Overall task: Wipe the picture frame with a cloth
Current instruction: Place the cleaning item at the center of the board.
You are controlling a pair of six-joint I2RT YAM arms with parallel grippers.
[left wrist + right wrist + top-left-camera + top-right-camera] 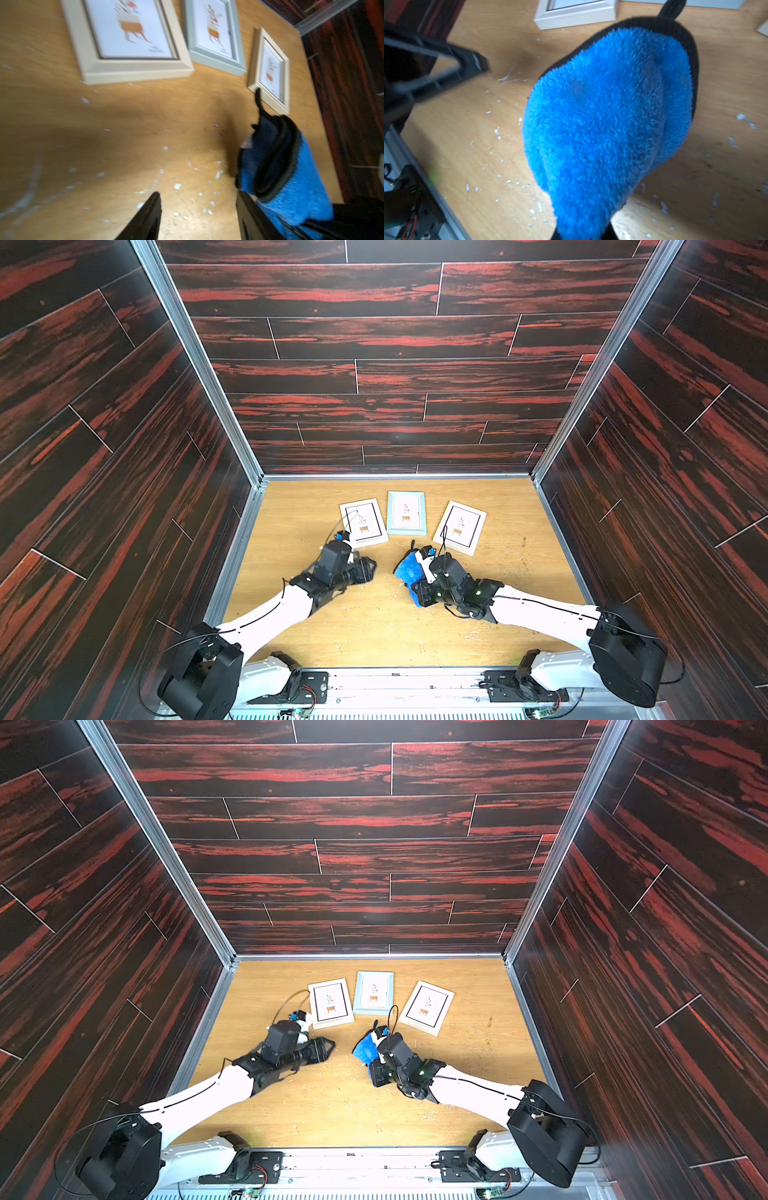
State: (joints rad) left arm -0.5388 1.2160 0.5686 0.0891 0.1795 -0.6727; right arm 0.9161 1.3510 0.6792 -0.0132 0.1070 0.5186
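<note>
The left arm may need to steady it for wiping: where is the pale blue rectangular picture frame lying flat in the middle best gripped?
Probably the near short rail of the pale blue picture frame, approached from above on the robot's side: it lies flat, white frames lie close along its long sides, and that rail faces bare table.

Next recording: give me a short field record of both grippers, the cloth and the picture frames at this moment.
left gripper: open, empty, apart from the cloth
right gripper: shut on the cloth
cloth: blue, bunched in the grip
frames: left white frame, blue frame, right white frame, flat in a row on the table
wiping contact: none, cloth touches no frame
</note>
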